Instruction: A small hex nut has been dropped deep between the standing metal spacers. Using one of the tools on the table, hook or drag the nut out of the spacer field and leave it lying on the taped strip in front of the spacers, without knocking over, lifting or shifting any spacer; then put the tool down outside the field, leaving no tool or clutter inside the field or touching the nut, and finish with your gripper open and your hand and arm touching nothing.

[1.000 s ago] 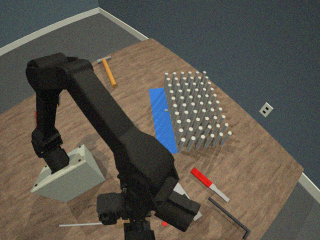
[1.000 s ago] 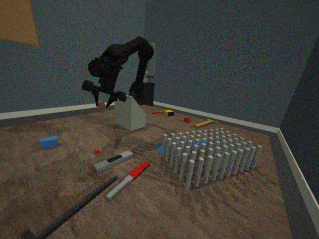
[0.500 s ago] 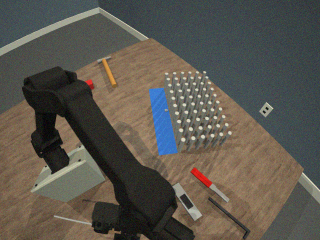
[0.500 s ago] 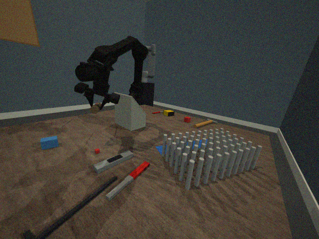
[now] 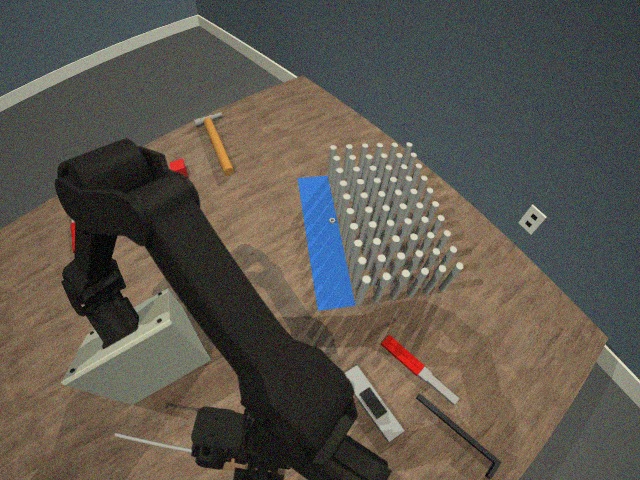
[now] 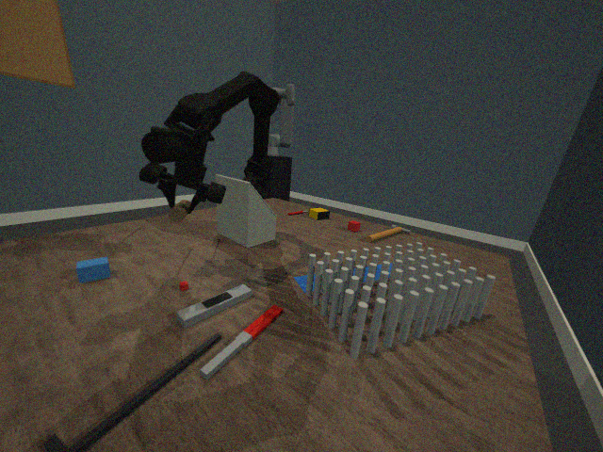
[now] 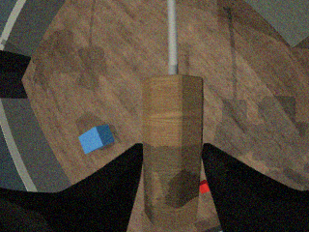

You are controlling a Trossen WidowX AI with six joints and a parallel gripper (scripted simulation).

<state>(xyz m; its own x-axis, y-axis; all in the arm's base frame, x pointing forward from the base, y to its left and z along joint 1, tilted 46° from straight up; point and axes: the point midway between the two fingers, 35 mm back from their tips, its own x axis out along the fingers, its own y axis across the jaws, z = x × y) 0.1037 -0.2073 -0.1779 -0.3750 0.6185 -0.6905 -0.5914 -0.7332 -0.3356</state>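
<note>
Meanwhile, tool [image 7: 173, 155] clamped on wooden handle [image 7: 172, 112] of thin rod pick [image 7: 172, 19], held well above surface [image 5: 268, 129], well apart from spacers [image 5: 392, 222]. Nut [image 5: 331, 219] lying on blue strip [image 5: 323, 258], just beside front spacer row.

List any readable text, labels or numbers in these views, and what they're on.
None readable.
Red-and-grey tool: no marks visible on the red part.
Grey bar: a dark panel, no characters visible.
Wall plate: two slots, no text.
Wooden handle in the fingers: plain.
Blue strip: unmarked.
</note>
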